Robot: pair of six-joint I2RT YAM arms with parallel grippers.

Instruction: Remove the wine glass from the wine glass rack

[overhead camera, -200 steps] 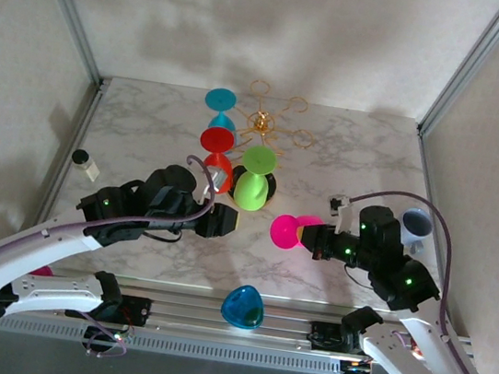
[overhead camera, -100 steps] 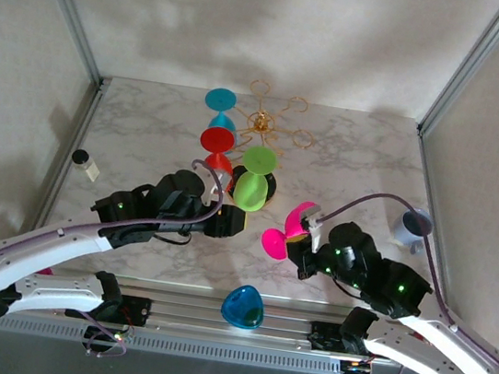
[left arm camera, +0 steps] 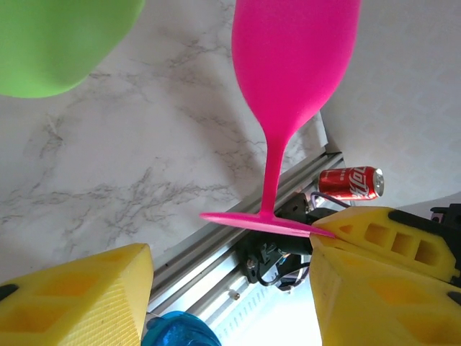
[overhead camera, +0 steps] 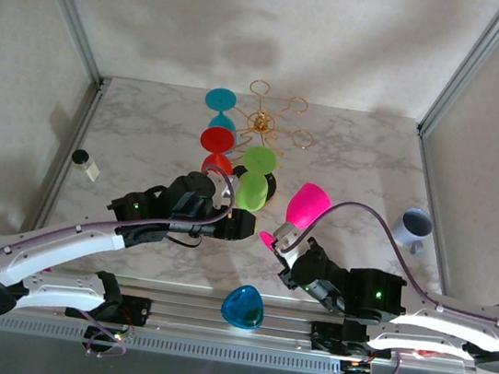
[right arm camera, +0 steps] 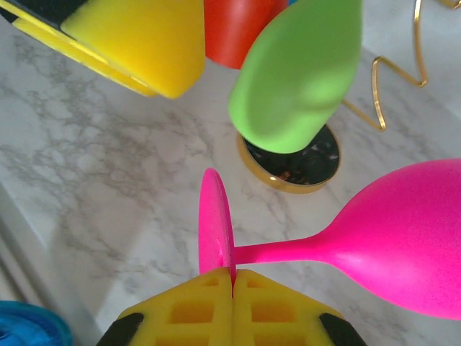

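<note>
- My right fingers (right arm camera: pixel 277 306) are pressed shut on the rim of the pink wine glass (right arm camera: pixel 403 238) foot. The stem and bowl reach out past my right gripper (right arm camera: pixel 233 275), tilted toward the table's (overhead camera: pixel 148 117) far right.
- My left gripper (left arm camera: pixel 230 249) is spread wide and holds nothing. The pink foot's edge lies close to its one finger; I cannot tell if they touch.
- The wine glass rack (overhead camera: pixel 263 122) stands mid-table toward the far edge, its black base (right arm camera: pixel 302 162) just beyond the pink foot. The pink glass is apart from its wires.
- A green glass (right arm camera: pixel 299 79) hangs over that base, just beyond my left gripper. A red glass (overhead camera: pixel 219 141) and a teal glass (overhead camera: pixel 221 101) hang on the left.
- A blue object (overhead camera: pixel 242 307) lies at the near edge, and a grey cup (overhead camera: pixel 414 226) near the right edge.
</note>
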